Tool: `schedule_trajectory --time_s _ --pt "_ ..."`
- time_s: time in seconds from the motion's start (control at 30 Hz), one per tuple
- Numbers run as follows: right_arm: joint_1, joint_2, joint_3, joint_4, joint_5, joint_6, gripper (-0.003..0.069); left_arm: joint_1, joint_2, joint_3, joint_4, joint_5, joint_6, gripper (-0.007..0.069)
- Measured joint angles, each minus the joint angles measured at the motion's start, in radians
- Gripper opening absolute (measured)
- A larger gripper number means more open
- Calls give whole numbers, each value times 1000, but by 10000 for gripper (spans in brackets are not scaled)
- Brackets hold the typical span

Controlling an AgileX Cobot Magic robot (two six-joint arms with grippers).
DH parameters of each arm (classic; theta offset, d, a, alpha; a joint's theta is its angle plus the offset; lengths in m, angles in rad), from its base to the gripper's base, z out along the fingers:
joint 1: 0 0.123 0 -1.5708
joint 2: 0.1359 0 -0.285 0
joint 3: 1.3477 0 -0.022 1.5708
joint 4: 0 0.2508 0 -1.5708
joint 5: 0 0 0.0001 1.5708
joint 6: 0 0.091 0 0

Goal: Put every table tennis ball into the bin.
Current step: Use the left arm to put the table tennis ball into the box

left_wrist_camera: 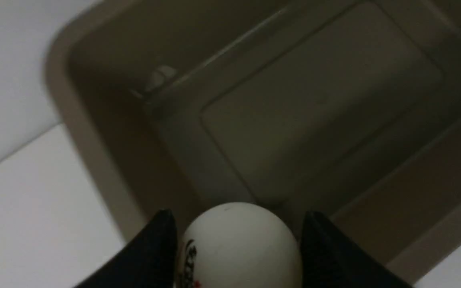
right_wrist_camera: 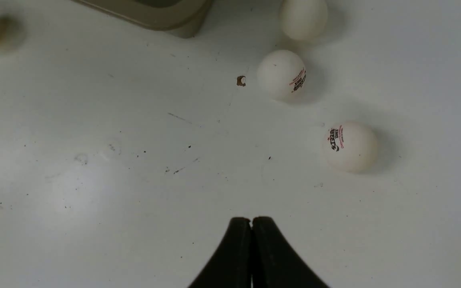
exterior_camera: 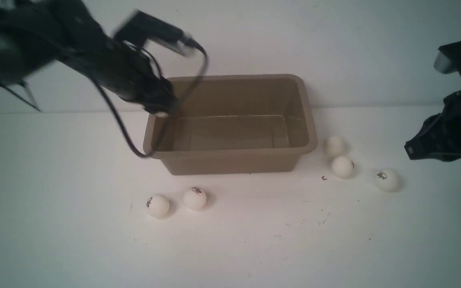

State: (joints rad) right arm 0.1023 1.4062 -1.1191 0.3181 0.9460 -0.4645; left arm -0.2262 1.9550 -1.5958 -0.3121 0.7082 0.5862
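Left hand point(left_wrist_camera: 238, 218) grips ball point(left_wrist_camera: 238, 248) over bin point(exterior_camera: 230, 162) | right hand point(right_wrist_camera: 251, 224) closed, empty | none seen in bin | five balls point(exterior_camera: 158, 205) beside bin on worktop point(exterior_camera: 54, 208)

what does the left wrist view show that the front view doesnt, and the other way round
Only the left wrist view: a held ball gripped between the fingers of the left pincer, over the inside of the bin.
Only the front view: five loose balls on the table, two in front of the bin and three at its right, plus the right arm.
Both: the bin, the white table, and the left pincer at the bin's left end.
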Motion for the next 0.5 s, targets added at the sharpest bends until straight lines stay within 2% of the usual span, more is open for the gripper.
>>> schedule_trajectory --time_s 0.1,0.33,0.5 --pt "0 0 0 5 6 0 -10 -51 70 6 31 -23 29 353" --pt "0 0 0 4 31 0 -10 -85 93 7 31 -36 86 353" --pt "0 0 0 5 46 0 -10 -85 93 7 32 -62 94 435"
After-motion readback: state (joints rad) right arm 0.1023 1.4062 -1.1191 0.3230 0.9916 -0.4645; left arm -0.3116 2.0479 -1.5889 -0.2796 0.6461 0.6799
